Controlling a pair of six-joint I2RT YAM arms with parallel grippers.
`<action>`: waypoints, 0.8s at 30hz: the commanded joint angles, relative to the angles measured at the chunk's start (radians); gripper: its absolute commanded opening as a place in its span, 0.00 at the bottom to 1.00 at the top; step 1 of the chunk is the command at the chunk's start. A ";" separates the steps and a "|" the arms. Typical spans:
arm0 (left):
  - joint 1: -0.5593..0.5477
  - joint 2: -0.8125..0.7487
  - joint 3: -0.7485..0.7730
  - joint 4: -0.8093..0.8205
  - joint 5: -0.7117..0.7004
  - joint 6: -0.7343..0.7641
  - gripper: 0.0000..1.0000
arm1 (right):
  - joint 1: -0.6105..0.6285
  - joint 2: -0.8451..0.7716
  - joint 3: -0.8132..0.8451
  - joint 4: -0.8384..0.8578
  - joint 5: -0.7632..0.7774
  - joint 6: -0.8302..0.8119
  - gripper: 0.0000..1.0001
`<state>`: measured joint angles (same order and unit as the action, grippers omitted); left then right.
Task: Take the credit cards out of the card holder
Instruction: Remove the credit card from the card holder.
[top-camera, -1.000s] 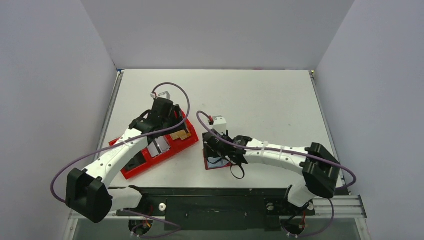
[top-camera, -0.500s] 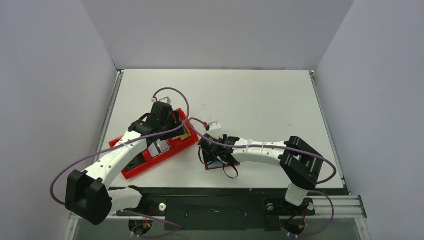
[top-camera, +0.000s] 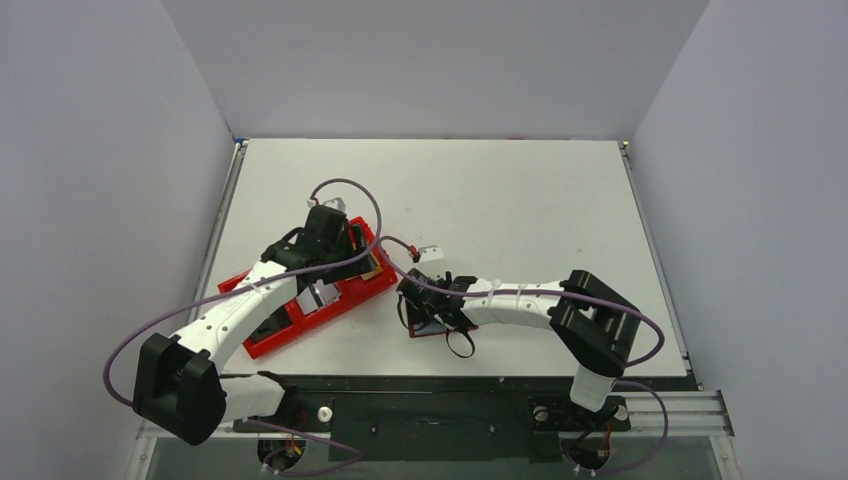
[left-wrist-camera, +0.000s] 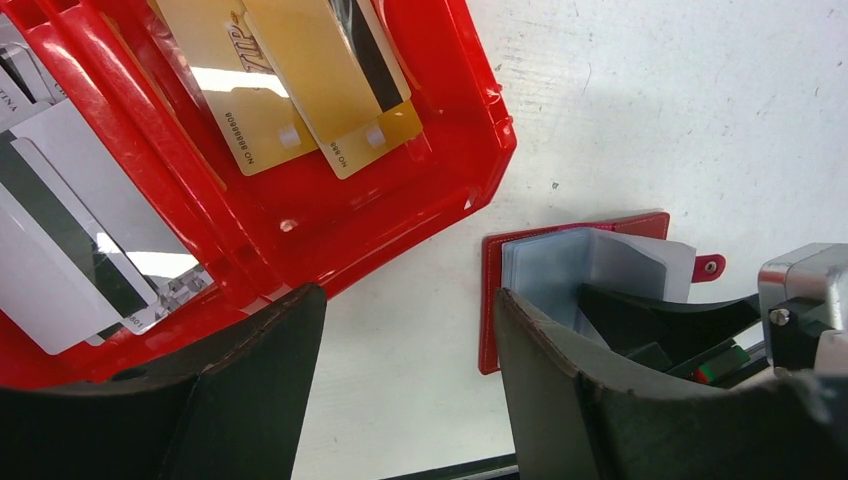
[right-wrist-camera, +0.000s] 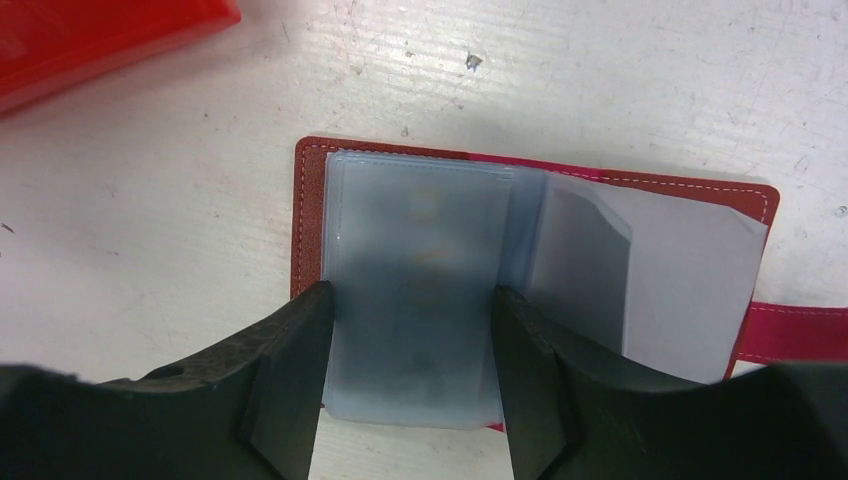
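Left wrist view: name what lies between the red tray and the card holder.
Only bare white table, in the left wrist view, between red tray and card holder.

I read a bright red compartment tray (left-wrist-camera: 460, 120) at 9 o'clock on the white tabletop (top-camera: 520, 200), lying skewed to its edges. Plain grey walls (top-camera: 440, 60) enclose the tabletop at 9, 12 and 3 o'clock.

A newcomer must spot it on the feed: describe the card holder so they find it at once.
On the white table, look right of the bright red compartment tray, under the right gripper. The card holder lies open there: a small dark red cover with blue-grey sleeves and a red strap tab, unlike the tray's rigid compartments.
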<state>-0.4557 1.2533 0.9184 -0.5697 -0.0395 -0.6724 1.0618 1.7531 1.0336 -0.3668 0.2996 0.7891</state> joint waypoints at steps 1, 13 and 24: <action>-0.004 0.008 -0.007 0.058 0.014 -0.003 0.60 | -0.028 -0.014 -0.054 0.049 -0.036 0.015 0.40; -0.054 0.059 0.003 0.078 0.015 -0.023 0.60 | -0.094 -0.111 -0.182 0.188 -0.154 0.022 0.56; -0.073 0.078 -0.001 0.083 0.015 -0.027 0.60 | -0.105 -0.130 -0.213 0.244 -0.204 0.036 0.66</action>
<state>-0.5217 1.3273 0.9092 -0.5308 -0.0280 -0.6952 0.9627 1.6409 0.8482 -0.1253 0.1139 0.8162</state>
